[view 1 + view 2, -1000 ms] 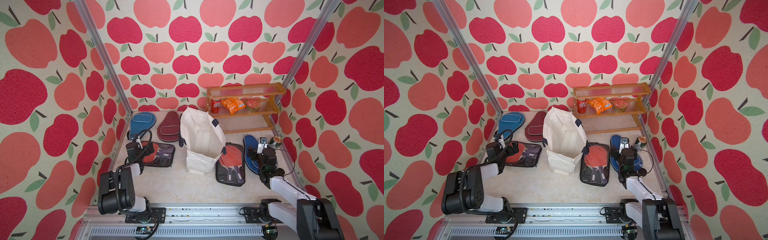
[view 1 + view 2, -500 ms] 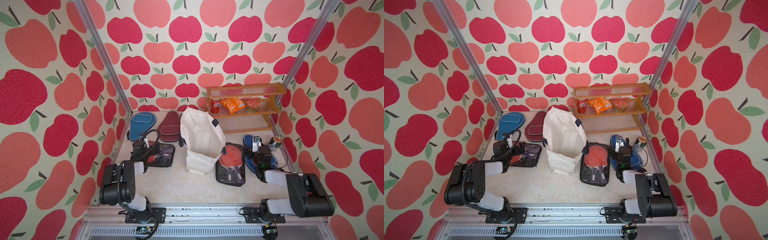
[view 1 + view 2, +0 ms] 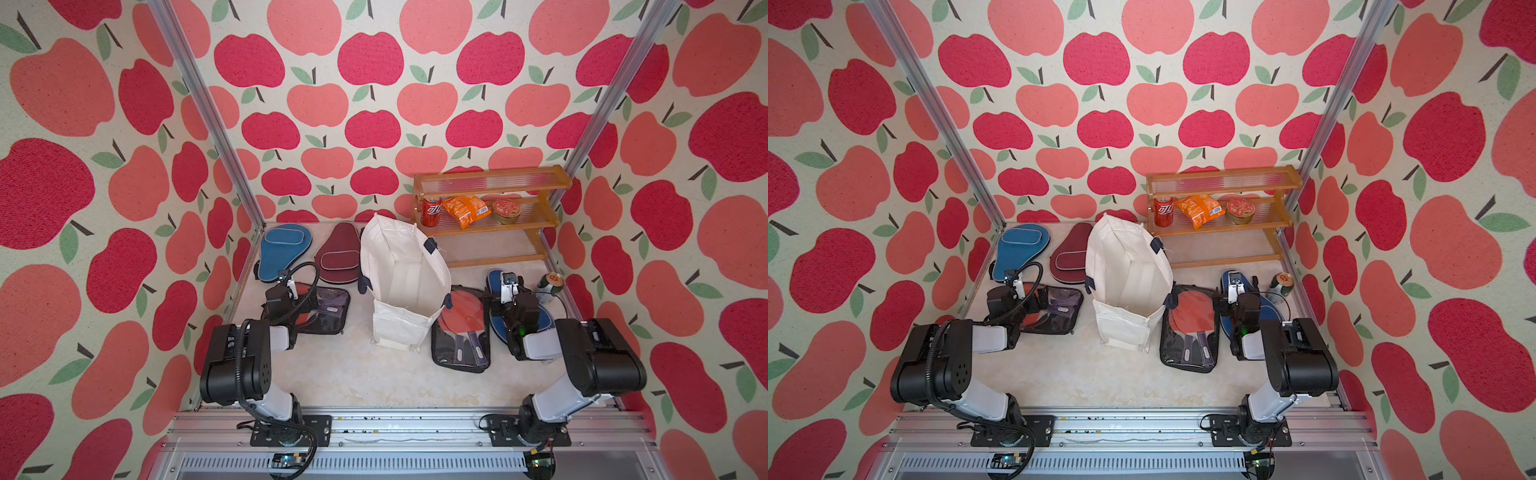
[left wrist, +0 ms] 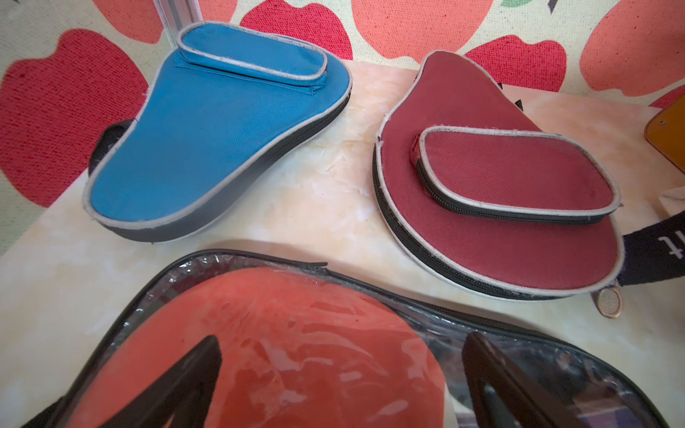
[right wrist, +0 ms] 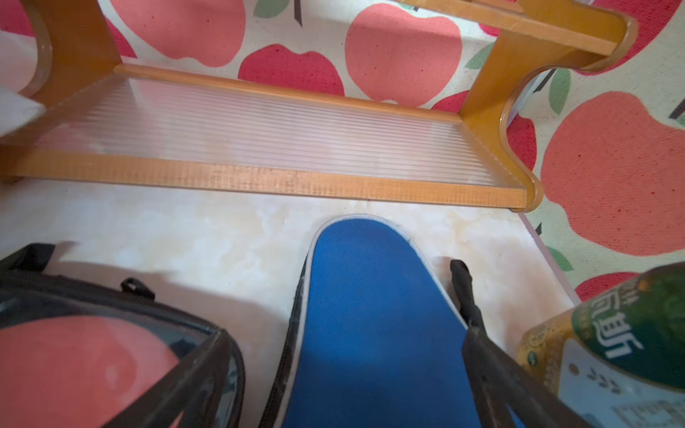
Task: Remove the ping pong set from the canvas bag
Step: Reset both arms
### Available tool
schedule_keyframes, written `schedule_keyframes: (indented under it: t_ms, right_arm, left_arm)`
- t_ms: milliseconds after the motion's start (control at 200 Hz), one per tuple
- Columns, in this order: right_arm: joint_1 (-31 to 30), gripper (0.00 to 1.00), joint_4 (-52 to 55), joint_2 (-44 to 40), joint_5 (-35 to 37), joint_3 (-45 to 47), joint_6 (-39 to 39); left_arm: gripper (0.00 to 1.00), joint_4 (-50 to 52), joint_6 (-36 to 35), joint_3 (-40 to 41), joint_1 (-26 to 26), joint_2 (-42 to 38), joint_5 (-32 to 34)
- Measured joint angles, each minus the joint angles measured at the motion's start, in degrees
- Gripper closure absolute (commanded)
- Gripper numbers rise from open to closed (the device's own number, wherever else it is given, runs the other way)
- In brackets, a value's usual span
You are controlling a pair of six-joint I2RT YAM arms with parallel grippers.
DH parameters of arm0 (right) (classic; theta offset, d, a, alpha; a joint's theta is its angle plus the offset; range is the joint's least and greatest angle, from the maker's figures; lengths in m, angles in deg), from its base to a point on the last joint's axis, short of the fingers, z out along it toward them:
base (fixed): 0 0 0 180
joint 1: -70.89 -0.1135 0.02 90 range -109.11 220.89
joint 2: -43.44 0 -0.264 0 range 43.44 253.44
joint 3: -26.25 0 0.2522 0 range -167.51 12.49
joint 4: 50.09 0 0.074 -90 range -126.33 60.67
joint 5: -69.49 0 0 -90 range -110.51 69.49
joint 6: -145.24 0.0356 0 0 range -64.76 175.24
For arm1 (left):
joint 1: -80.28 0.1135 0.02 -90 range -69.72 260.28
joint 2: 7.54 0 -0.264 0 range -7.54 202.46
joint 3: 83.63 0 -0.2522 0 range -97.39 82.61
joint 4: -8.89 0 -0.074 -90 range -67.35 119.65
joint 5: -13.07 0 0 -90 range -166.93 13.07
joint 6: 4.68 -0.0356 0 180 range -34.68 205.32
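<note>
The off-white canvas bag [image 3: 405, 282] [image 3: 1129, 274] stands upright in the middle of the floor, mouth open. The ping pong set lies flat around it. A blue case [image 3: 282, 249] [image 4: 215, 129] and a maroon case [image 3: 338, 255] [image 4: 493, 192] lie at the back left. A clear pouch with a red paddle [image 3: 328, 307] [image 4: 296, 352] lies under my open left gripper [image 3: 297, 293] [image 4: 341, 341]. A second clear pouch [image 3: 461, 328] [image 5: 85, 370] lies right of the bag. My open right gripper [image 3: 505, 297] [image 5: 339, 300] hangs over the other blue case [image 3: 544, 320] [image 5: 370, 315].
A green drink can [image 3: 549, 286] [image 5: 611, 352] stands just right of the right gripper, by the wall. A wooden shelf [image 3: 490, 245] at the back right carries a red can [image 3: 432, 212], an orange snack bag [image 3: 465, 210] and a tub [image 3: 506, 210]. Apple-print walls close in three sides.
The right arm has folded up at the elbow and both grippers have shifted slightly toward the middle. Both grippers stay open. The bag and the pieces have not moved.
</note>
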Motion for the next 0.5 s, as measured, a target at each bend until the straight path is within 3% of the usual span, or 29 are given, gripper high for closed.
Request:
schedule_keyframes:
  t_ms: [500]
  right_arm:
    - [1.0,0.01,2.1,0.0,3.6,-0.9,2.6]
  left_arm:
    - [0.01,-0.2,-0.2,0.0,0.0,0.0,0.0]
